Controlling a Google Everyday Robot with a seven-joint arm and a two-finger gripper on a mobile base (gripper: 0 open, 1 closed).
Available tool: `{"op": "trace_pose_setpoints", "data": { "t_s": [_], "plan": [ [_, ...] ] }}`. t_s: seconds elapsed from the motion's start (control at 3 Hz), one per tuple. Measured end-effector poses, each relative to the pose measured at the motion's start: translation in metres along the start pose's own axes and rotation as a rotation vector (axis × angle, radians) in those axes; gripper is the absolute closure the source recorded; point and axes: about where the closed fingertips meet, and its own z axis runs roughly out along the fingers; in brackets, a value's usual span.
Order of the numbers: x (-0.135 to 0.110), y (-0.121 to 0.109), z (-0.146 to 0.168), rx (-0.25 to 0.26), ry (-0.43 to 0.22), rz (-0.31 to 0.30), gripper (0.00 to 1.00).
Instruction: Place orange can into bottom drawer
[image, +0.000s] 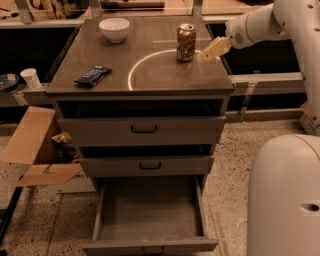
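Surveying from the left edge, a small pale cup (31, 78) stands on a side ledge and an open cardboard (30, 145) box stands on the floor below it, both well clear of the work. On the cabinet top (165, 80) a dark wrapped packet (93, 75) lies toward the front left, and a white bowl (114, 29) sits at the back, at roughly 1 o'clock from the packet. The orange can (186, 42) stands upright toward the back right of the top, on the pale ring marked there, its long axis vertical and pull tab up. The gripper (215, 48) hangs just beside the can without touching it; whether it is apart or together cannot be told. The can lies at about 9 o'clock from the gripper, so the single arm (255, 25), reaching in from the right, is judged to need a short sideways approach to the can's wall. The bottom drawer (150, 210) is pulled out and bare-floored, at 6 o'clock from the can and far below it, under two shut upper drawers. The robot's white base (282, 195) fills the lower right. The task is judged at the pre-grasp stage.
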Motion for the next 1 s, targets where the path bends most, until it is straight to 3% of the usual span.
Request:
{"op": "trace_pose_setpoints", "data": {
  "t_s": [0.33, 1.0],
  "plan": [
    [-0.006, -0.006, 0.018, 0.03, -0.049, 0.026, 0.0],
    [-0.027, -0.022, 0.053, 0.141, -0.192, 0.103, 0.0]
  ]
}}
